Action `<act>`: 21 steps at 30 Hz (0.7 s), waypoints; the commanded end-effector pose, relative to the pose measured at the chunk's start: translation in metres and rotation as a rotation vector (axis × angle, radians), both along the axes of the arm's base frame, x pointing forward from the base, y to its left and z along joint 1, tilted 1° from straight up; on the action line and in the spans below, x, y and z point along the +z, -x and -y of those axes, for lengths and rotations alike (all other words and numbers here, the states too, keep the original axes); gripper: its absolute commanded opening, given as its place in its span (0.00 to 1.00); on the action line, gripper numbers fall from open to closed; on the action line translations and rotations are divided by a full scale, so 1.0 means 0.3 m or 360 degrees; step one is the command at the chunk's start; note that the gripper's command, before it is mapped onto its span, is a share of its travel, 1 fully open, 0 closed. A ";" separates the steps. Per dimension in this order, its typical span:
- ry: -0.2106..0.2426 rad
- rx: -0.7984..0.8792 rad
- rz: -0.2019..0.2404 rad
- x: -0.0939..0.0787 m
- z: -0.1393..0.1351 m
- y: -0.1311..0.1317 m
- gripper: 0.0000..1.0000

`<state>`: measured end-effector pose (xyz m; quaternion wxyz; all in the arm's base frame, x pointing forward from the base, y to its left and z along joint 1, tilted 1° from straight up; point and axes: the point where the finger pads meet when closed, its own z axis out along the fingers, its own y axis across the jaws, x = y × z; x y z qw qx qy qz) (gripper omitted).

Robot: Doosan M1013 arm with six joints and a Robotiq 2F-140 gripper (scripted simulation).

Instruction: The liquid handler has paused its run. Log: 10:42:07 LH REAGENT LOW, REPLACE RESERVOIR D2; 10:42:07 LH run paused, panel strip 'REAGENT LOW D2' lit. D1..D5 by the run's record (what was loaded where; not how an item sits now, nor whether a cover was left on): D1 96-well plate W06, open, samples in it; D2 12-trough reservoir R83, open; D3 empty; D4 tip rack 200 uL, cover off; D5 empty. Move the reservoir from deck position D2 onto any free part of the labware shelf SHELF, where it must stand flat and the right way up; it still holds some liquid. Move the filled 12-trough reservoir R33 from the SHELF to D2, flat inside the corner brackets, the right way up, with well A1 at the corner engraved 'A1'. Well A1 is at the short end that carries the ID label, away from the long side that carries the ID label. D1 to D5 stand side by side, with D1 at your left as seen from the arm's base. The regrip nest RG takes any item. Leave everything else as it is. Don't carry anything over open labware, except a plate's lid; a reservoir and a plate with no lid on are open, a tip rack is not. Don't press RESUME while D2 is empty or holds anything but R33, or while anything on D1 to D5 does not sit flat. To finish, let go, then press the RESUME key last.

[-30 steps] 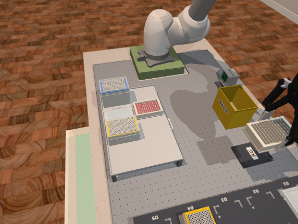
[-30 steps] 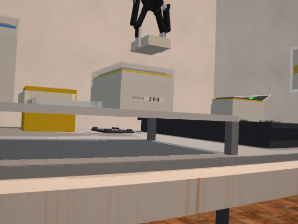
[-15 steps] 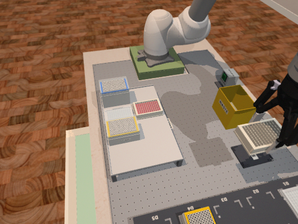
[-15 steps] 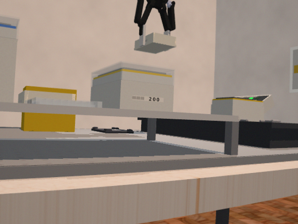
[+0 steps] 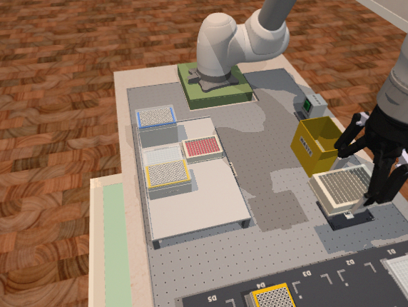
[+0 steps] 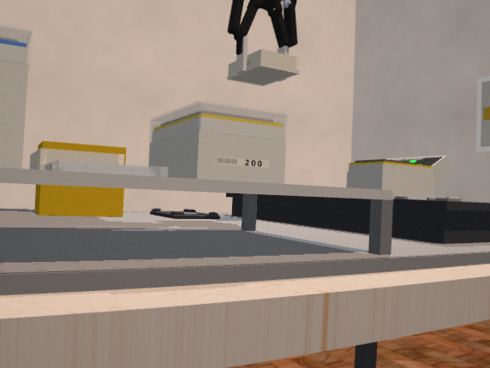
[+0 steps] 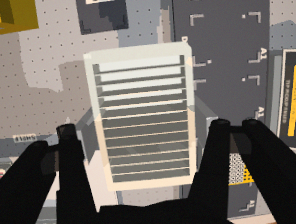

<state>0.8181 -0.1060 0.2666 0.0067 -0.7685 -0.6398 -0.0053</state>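
Observation:
My gripper (image 5: 360, 178) is shut on a cream 12-trough reservoir (image 5: 342, 185), gripping it across its long sides. It hangs high in the air, above and just beside the dark regrip nest RG (image 5: 354, 215). In the wrist view the reservoir (image 7: 142, 117) sits between my fingers, open side up, with its far troughs paler than the near ones. I cannot read its ID label. From the side the reservoir (image 6: 263, 66) hangs well above shelf height. The D2 brackets (image 5: 351, 273) are empty. The shelf SHELF (image 5: 192, 185) lies to the left.
The shelf carries a red well plate (image 5: 201, 147), a yellow-rimmed tip rack (image 5: 167, 175), a clear item (image 5: 162, 155) and a blue-rimmed rack (image 5: 156, 118). A yellow waste bin (image 5: 315, 144) stands close to my gripper. The key panel (image 5: 310, 105) is behind it. D1 holds an open plate (image 5: 397, 271), D4 a tip rack (image 5: 272, 296).

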 end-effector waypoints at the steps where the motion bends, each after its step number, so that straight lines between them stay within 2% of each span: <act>1: 0.0000 0.0000 0.0000 0.000 0.024 0.005 0.00; 21: 0.0000 0.0000 0.0000 -0.002 0.161 0.030 0.00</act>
